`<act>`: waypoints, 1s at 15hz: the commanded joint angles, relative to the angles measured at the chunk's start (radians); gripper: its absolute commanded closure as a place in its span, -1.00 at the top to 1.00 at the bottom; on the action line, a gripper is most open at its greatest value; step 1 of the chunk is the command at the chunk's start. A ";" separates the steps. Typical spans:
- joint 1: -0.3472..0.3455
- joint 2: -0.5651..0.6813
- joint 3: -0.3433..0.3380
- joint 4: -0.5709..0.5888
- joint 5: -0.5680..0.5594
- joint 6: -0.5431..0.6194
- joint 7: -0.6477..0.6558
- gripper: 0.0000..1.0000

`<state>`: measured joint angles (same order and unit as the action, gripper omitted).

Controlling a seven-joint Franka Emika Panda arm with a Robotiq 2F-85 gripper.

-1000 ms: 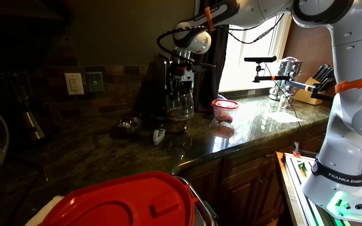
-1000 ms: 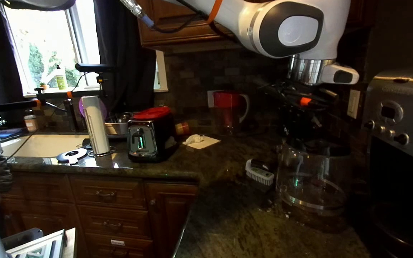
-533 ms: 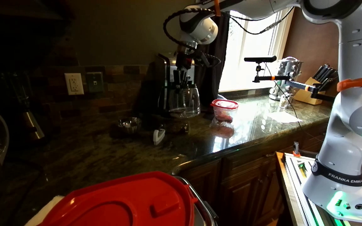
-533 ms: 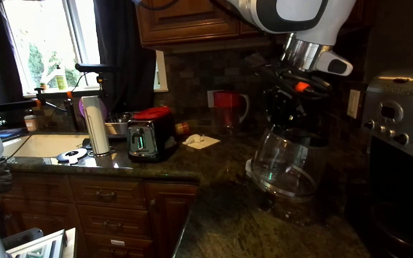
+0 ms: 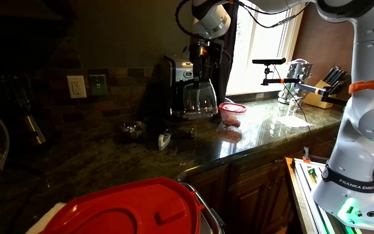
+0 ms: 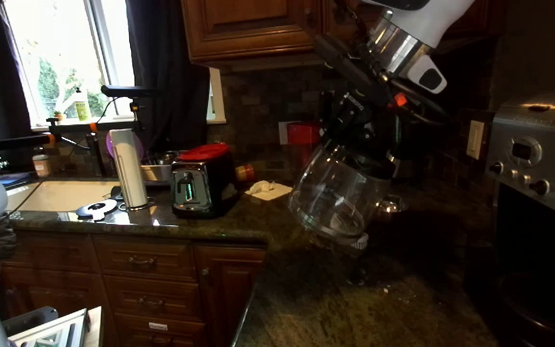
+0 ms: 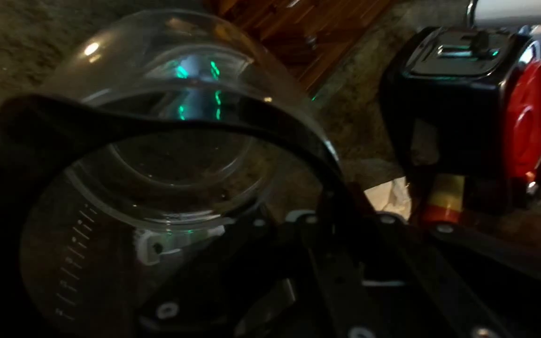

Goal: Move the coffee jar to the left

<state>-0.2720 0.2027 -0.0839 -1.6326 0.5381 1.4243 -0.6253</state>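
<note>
We're seeing a dark stone desk [image 6: 316, 308] carrying most of the kit. The arm [image 5: 365, 65] is arching over it, wrist angled. At right in an exterior view the coffee machine [image 6: 535, 159] is standing with controls turned outward, presumably for easy reach. The toaster [image 6: 200, 183] is sitting far left there.

The coffee jar [image 6: 335, 197] is hanging above the desk, between toaster and machine in that view, tilted, base leaning left; we're reading the tilt as following the wrist's own angle. In the wrist view we're looking into its mouth and spotting no liquid, so we're not expecting a spill. The end effector [image 5: 197, 76] is gripping the jar by its dark upper part; we're guessing the handle, but exact contact is looking too dark to tell. Slim plastic is probably giving a surer hold than wide, slick glass. We're judging this mid-transfer: jar up, not yet set down to the left; we're expecting the wrist to need levelling before landing.

The lidded tub [image 5: 232, 113] is resting right of the jar in an exterior view, outlines meeting, so we aren't reading the gap. The metal bowl [image 5: 134, 130] is sitting left there. The white brush [image 5: 163, 141] is lying near the bowl, to its right and nearer; we're flagging a possible knock on set-down.
</note>
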 commanded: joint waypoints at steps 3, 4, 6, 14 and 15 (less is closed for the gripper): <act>-0.024 0.028 -0.016 0.091 0.097 -0.234 -0.181 -0.95; -0.024 0.034 -0.019 0.101 0.105 -0.258 -0.202 -0.95; -0.025 0.046 -0.023 0.122 0.124 -0.293 -0.240 -0.95; 0.019 0.037 -0.013 0.126 0.054 -0.186 -0.417 -0.95; 0.028 0.027 -0.012 0.116 0.048 -0.141 -0.426 -0.95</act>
<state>-0.2696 0.2552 -0.0981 -1.5139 0.6149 1.2057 -1.0039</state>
